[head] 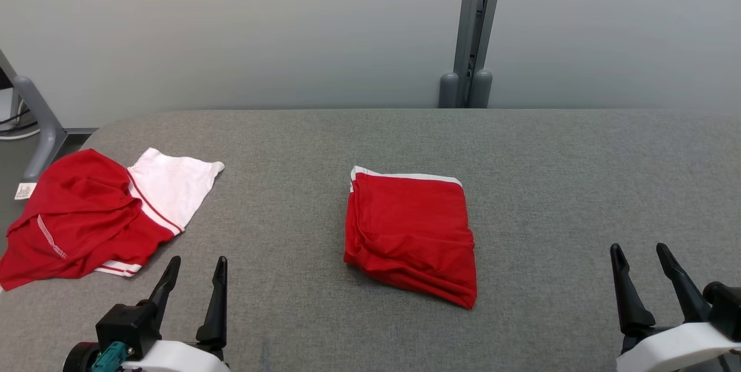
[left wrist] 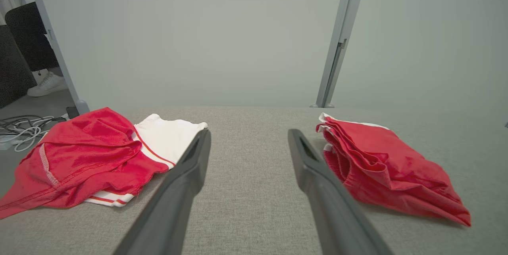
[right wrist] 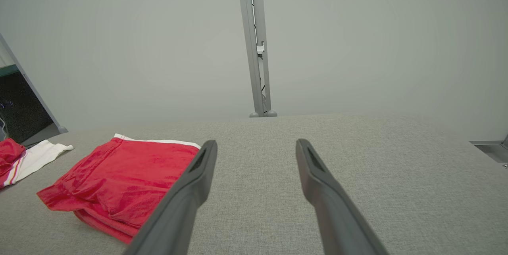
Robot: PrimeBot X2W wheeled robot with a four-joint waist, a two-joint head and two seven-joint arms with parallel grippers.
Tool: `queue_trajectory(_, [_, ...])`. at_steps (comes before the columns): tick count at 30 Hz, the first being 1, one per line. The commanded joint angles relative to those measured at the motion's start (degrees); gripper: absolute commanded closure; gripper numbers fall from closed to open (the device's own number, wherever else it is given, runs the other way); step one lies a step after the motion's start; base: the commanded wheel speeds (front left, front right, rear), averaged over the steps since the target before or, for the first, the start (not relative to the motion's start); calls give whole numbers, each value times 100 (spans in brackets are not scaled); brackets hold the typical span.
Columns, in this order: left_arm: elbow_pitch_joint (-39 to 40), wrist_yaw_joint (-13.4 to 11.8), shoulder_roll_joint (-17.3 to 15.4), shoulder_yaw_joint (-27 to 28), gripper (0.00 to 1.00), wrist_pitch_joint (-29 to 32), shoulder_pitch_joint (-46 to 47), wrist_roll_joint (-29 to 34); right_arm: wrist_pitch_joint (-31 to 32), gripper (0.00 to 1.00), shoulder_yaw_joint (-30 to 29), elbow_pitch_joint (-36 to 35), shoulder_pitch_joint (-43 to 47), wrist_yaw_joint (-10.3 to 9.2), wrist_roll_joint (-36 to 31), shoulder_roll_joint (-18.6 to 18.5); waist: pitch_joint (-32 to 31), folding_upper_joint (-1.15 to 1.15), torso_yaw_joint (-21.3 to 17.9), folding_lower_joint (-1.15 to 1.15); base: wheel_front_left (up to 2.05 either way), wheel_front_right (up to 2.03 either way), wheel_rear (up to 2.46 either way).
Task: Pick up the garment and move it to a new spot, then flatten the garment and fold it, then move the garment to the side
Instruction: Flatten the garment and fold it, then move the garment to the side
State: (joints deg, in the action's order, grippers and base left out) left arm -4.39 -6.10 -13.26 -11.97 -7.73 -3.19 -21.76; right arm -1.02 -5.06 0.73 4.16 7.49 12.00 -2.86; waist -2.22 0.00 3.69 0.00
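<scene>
- Roughly mid-desk lies the folded garment, a red, near-square packet with a white band along its far edge.
- Its layers are stacked unevenly; the near edge bulges in soft rolls, and the near-right corner juts toward the robot.
- It shows to the right of the fingers in the left wrist view, and to their left in the right wrist view.
- Nothing touches it; it rests flat on the grey cloth-covered desk.
- Well to its left sits a loose garment, red with a white panel and thin red-and-white stripes, crumpled and unfolded at the desk's left edge.
- A small white label shows on the grey stand beyond that garment's far-left side.
- The left gripper is raised at the near edge, just beside the loose garment's near hem but apart from it; its jaws are spread and hold nothing.
- The right gripper is at the near right, well apart from both garments; its jaws are likewise spread and empty.
- Between the spread fingers, both wrist views show bare desk.
- Behind the desk a grey post rises against a pale wall.
- The left wrist view also shows cables on the floor and a white shoe beyond the desk's left end.
</scene>
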Motion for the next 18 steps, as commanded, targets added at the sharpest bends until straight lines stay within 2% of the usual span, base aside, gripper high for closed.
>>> queue_trajectory(1, [23,-18,-32,-2,0,6,1,-27,14,0,-5,-5,39,1,14,-17,-1,0,-4,0,0,0,0])
queue_trajectory(18, [-30,-42,-86,-55,0,-29,70,-69,-17,0,56,58,11,1,45,-16,9,0,-14,0,0,0,0])
